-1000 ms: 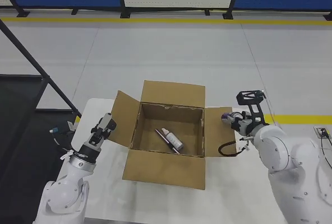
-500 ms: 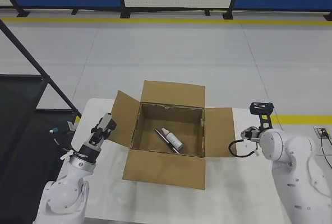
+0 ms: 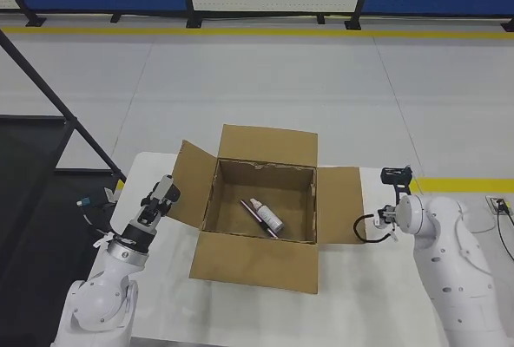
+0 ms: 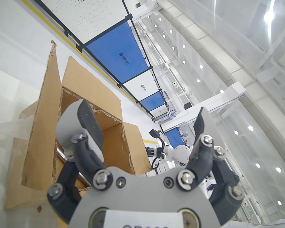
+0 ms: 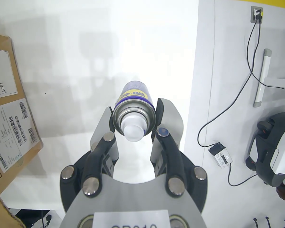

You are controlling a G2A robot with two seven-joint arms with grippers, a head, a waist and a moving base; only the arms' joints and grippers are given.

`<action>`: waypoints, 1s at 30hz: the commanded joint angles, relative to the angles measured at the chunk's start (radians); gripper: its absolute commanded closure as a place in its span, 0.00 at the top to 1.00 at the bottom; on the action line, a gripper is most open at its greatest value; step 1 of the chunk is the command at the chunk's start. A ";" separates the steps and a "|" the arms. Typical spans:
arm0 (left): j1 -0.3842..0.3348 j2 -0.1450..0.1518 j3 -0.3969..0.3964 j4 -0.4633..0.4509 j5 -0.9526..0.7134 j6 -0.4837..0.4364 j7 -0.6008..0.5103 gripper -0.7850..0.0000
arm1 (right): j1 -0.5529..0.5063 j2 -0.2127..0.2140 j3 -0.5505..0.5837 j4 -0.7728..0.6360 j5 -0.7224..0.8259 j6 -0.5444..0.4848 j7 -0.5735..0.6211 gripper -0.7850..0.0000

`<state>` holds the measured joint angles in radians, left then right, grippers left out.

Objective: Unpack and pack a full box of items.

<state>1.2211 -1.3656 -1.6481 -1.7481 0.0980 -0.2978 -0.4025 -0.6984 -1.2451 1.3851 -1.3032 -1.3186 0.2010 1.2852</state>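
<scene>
Right gripper [image 5: 135, 117] swinging away from box [image 3: 253, 260], now over table [image 5: 109, 24], clamping can [image 5: 135, 96]. Unpacking in hand. Next: lowering can, letting go. Left gripper [image 4: 142, 115] gaping, empty.

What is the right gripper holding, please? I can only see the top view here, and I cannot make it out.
Observer: The right gripper is shut on a spray can, gripped near its top, with the white cap toward the wrist camera.
Operator: Thank you. Is the can's base over the table or over the box?
Observer: It is over the bare white table, beside a labelled flap of the box.
Operator: And is the left gripper free?
Observer: Yes, the left gripper is open with nothing between its fingers.
</scene>
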 commanded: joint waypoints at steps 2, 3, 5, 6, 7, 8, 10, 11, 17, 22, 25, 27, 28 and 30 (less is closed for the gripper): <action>0.000 0.000 0.000 0.000 0.000 0.000 0.000 1.00 | 0.000 0.001 0.006 0.025 0.014 -0.011 -0.013 0.00; 0.000 0.000 0.000 0.000 0.000 0.000 0.000 1.00 | -0.001 0.001 0.007 0.032 0.017 -0.015 -0.018 0.00; 0.000 0.000 0.000 0.000 0.000 0.000 0.000 1.00 | -0.001 0.001 0.007 0.041 0.023 -0.021 -0.023 0.00; 0.000 0.000 0.000 0.000 0.000 0.000 0.000 1.00 | -0.001 0.001 0.005 0.043 0.026 -0.022 -0.024 0.00; 0.000 0.000 0.000 0.000 0.000 0.000 0.000 1.00 | -0.001 0.000 0.004 0.047 0.029 -0.023 -0.024 0.10; 0.000 0.000 0.000 0.000 0.000 0.000 0.000 1.00 | -0.001 0.000 0.004 0.051 0.035 -0.028 -0.021 0.35; 0.000 0.000 0.000 0.000 0.000 0.000 0.000 1.00 | -0.001 0.000 0.006 0.061 0.044 -0.032 -0.027 0.37; 0.000 0.000 0.000 0.000 0.000 0.000 0.000 1.00 | -0.002 0.000 0.006 0.066 0.049 -0.034 -0.031 0.39; 0.000 0.000 0.000 0.000 0.000 0.000 0.000 1.00 | -0.002 0.000 0.003 0.080 0.062 -0.038 -0.038 0.45; 0.000 0.000 0.000 0.000 0.000 0.000 0.000 1.00 | -0.002 0.000 0.001 0.079 0.071 -0.034 -0.029 0.82; 0.000 0.000 0.000 0.000 0.000 0.000 0.000 1.00 | -0.005 0.001 0.004 0.069 0.074 -0.026 -0.022 0.95; 0.000 0.000 0.000 0.000 0.000 0.000 0.000 1.00 | -0.009 0.002 0.010 0.048 0.069 -0.002 -0.020 1.00; 0.000 0.000 0.000 0.000 0.000 0.000 0.000 1.00 | -0.014 0.002 0.016 0.022 0.071 0.010 -0.025 1.00; 0.000 0.000 0.000 0.000 0.000 0.000 0.000 1.00 | -0.035 0.005 0.037 -0.055 0.070 0.052 -0.040 1.00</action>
<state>1.2211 -1.3656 -1.6481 -1.7481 0.0980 -0.2978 -0.4025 -0.7226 -1.2417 1.4108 -1.3145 -1.2463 0.2288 1.2523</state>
